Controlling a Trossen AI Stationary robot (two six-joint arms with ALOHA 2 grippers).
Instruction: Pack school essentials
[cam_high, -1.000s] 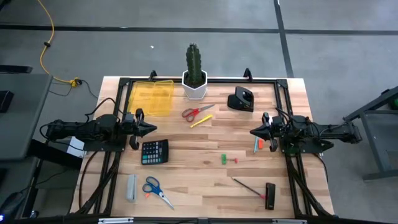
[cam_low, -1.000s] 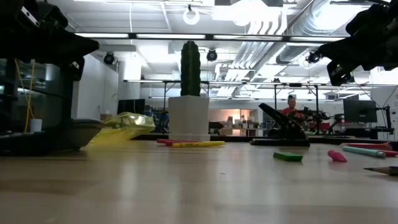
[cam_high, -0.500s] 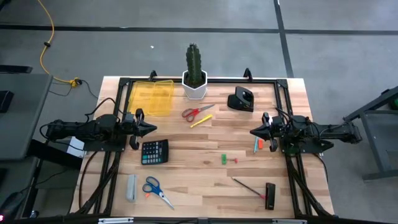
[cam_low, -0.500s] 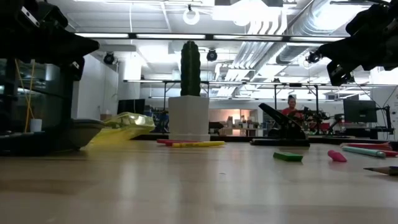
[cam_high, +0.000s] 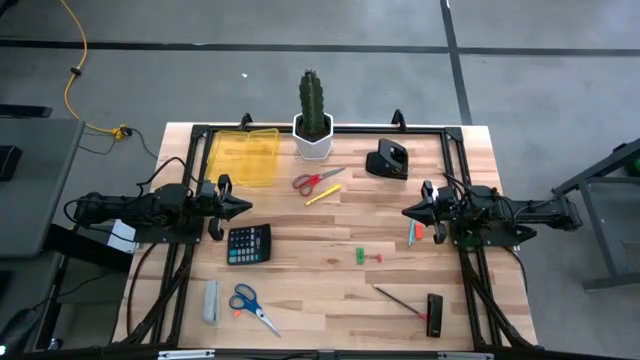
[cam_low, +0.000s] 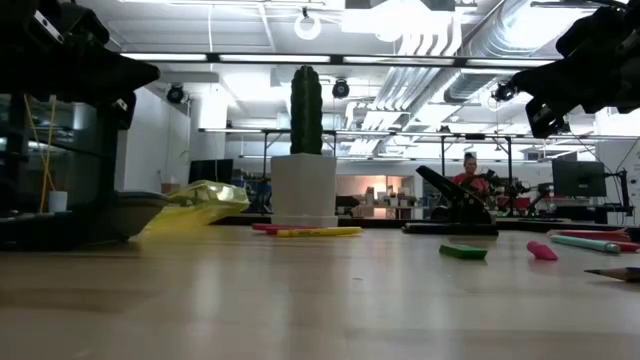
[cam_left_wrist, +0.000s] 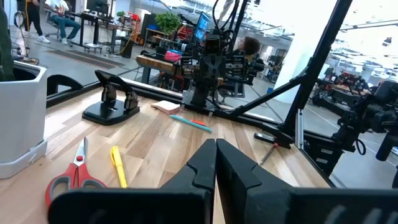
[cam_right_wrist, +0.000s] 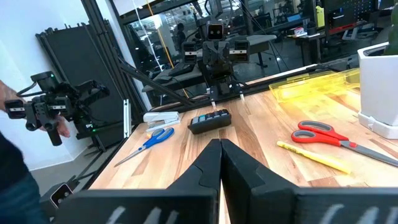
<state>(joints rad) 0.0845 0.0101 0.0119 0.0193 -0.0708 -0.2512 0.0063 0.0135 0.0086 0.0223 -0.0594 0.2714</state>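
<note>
The red-handled scissors and a yellow pen lie flat mid-table, toward the far edge. The blue-handled scissors lie near the near-left corner. A green block and a small red piece lie mid-table. A teal and red pen lies near the right arm, and a thin dark stick toward the near right. My left gripper hovers shut at the table's left side, above the black calculator. My right gripper hovers shut at the right side.
A yellow transparent tray lies at the far left. A potted cactus and a black hole punch stand along the far edge. A pale grey bar lies near-left, a black block near-right. The table's middle is bare wood.
</note>
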